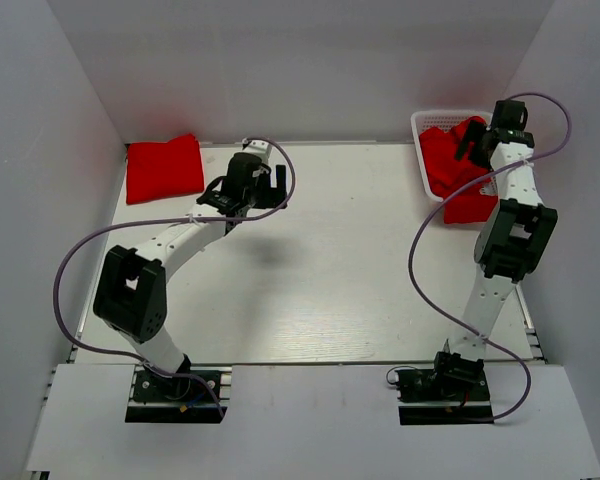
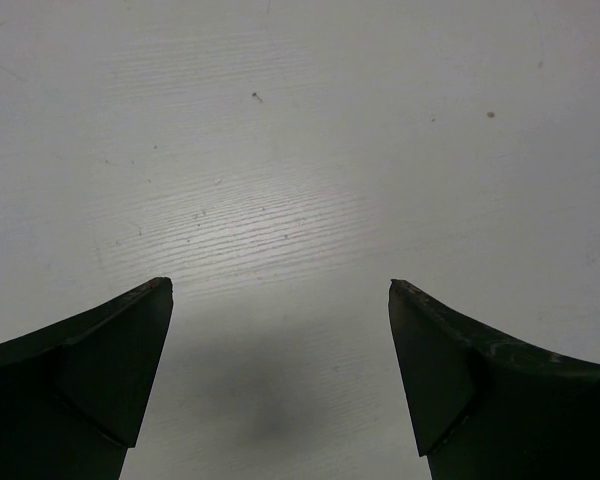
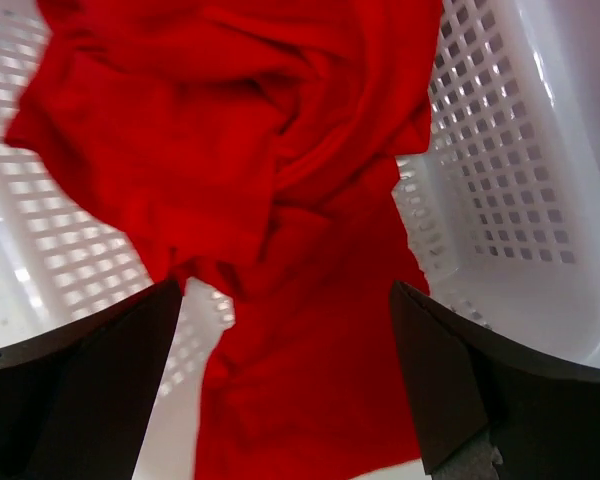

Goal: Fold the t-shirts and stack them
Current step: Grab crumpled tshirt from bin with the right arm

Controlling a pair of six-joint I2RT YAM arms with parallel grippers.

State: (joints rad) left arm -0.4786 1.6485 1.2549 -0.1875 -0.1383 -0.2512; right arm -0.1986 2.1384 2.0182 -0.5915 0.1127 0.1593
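A heap of crumpled red t-shirts (image 3: 250,150) is lying in the white basket (image 3: 500,180) at the far right corner of the table (image 2: 300,150), with part of the cloth hanging over the basket's near rim. A folded t-shirt (image 1: 165,167) is lying flat at the far left corner. The right gripper (image 3: 285,283) is hovering over the heap, fingers spread wide and clamping nothing; whether it is touching the cloth cannot be told. The left gripper (image 2: 281,281) is hanging over the table's white surface, apart from the folded t-shirt, fingers likewise wide apart and holding nothing.

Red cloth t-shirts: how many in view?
2: a folded red t-shirt on the table, far left; a crumpled red t-shirt spilling from the white lattice basket. More may be hidden.
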